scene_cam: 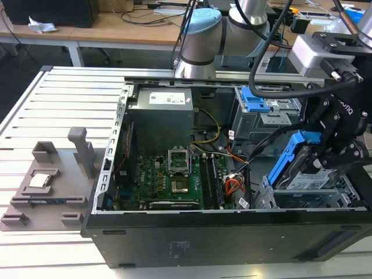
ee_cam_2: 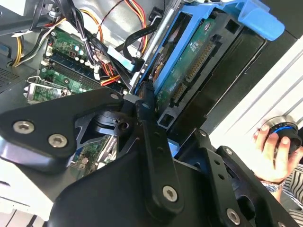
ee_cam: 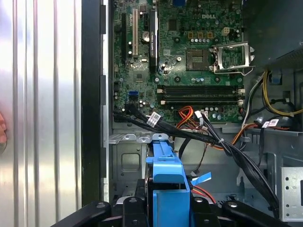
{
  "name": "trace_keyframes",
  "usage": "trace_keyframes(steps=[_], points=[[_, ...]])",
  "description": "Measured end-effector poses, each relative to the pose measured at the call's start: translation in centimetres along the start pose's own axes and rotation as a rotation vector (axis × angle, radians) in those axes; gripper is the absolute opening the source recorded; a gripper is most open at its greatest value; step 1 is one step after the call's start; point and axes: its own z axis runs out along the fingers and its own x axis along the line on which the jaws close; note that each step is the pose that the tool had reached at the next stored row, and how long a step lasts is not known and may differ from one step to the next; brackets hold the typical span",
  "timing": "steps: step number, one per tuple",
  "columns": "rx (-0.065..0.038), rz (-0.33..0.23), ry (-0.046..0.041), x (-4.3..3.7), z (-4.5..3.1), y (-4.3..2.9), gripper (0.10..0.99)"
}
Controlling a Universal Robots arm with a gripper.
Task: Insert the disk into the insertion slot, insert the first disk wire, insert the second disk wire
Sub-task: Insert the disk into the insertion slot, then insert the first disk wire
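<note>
Gripper (scene_cam: 323, 161) grips disk (scene_cam: 304, 182) | tilted over insertion slot (scene_cam: 265, 196), seemingly unseated

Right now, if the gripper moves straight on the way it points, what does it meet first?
Probably the insertion slot: the gripper points down with the disk tilted just over that cage's opening. Depth is unclear.

Quick headcount: one robot arm (scene_cam: 200, 40), one pincer (scene_cam: 319, 161), one open PC case (scene_cam: 203, 232). Inside it: one motherboard (scene_cam: 168, 180), one CPU socket (ee_cam: 230, 57), one power supply (scene_cam: 161, 113), one disk (scene_cam: 303, 182) (blue carrier and all), one perforated insertion slot (scene_cam: 278, 199), one taller bay (scene_cam: 256, 104) with a blue latch. On the tabletop (scene_cam: 58, 93) beside the case there's one grey fixture (scene_cam: 70, 192) with two upright posts (scene_cam: 81, 148). Plus one hand (ee_cam_2: 273, 150) in the second wrist view.
</note>
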Motion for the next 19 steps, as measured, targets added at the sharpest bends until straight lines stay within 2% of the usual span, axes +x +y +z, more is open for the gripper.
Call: trace_keyframes(steps=[1, 6, 11, 19], points=[[0.000, 0.000, -0.0002, 0.00, 0.00, 0.00, 0.435], [0.000, 0.000, -0.0003, 0.00, 0.02, 0.00, 0.424], [0.000, 0.000, -0.0003, 0.00, 0.03, 0.00, 0.114], [0.000, 0.000, -0.0004, 0.00, 0.05, 0.00, 0.106]])
